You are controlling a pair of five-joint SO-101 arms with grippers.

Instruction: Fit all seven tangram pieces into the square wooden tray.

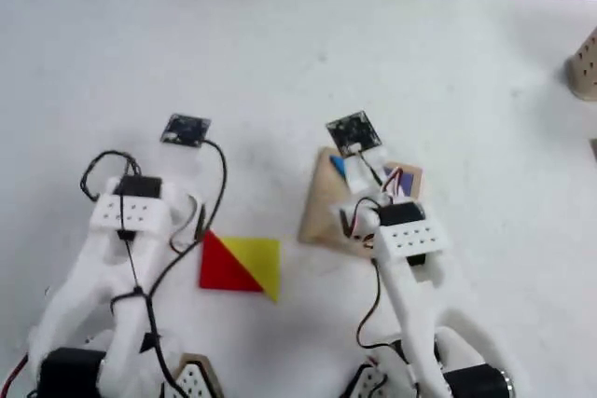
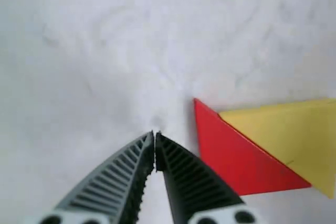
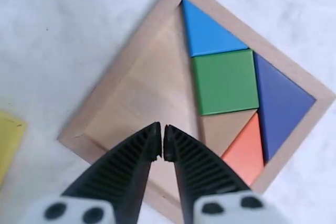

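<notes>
The left gripper (image 2: 155,150), tips pressed together, sat just beside the red triangle (image 2: 231,156) (touching the yellow triangle (image 2: 283,129), outside the tray (image 3: 152,87)), prob. to nudge it; the right gripper (image 3: 161,142), likewise closed, hung over tray's bare half.

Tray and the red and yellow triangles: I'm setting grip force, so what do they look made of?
Tray: pale tan, matte, with faint grain on its bare floor; it looks like unfinished light wood. Red triangle and yellow triangle: flat solid colour, low sheen, crisp edges, and a thick side face on the yellow. Probably painted wood, though plastic cannot be ruled out.
</notes>
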